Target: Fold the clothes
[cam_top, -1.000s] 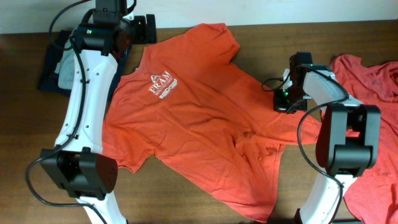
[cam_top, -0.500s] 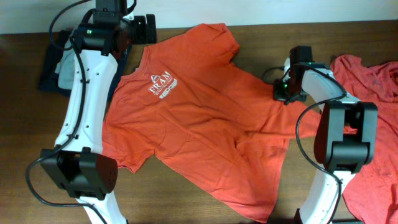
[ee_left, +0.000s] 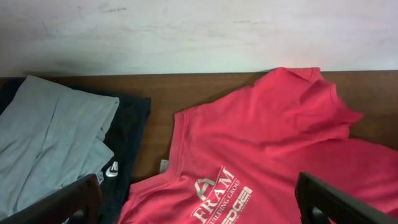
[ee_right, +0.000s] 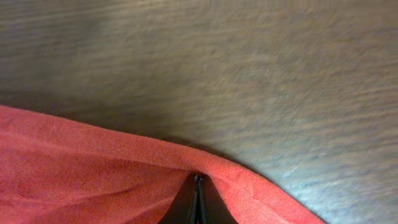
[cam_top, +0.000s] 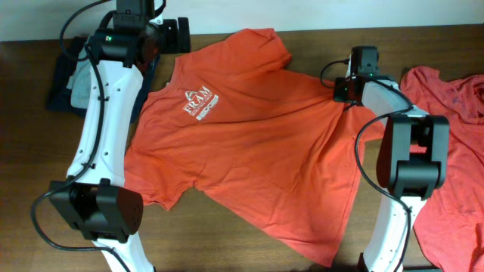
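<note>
Shirt in hand: the orange-red T-shirt (cam_top: pixel 249 143) lies chest-up across the wooden table (cam_top: pixel 318 45) between our two arms, with its collar toward the far-left corner.
Right gripper: our right gripper (ee_right: pixel 198 186) is pinched tight on that shirt's right-hand edge — the cloth tents up where the fingers meet.
Left gripper: our left gripper (ee_left: pixel 199 208) hangs spread wide above the collar, holding nothing.
Step, as we judge it: drawing the shirt out flat before any fold.
Doing it well: we would pull low and outward, away from the chest, and pin the collar side with the left so the cloth stretches rather than slides.
Writing: the white chest logo (ee_left: pixel 219 199) reads "FRAM" with "BUILDING GROUP" beneath — a lower line is cut off.
Other marks: a small white swoosh (ee_left: pixel 112 171) sits on the dark garment (ee_left: pixel 130 130) beside the grey garment (ee_left: pixel 50 137).
Waiting: a second red shirt (cam_top: pixel 446 91) lies bunched at the right.
</note>
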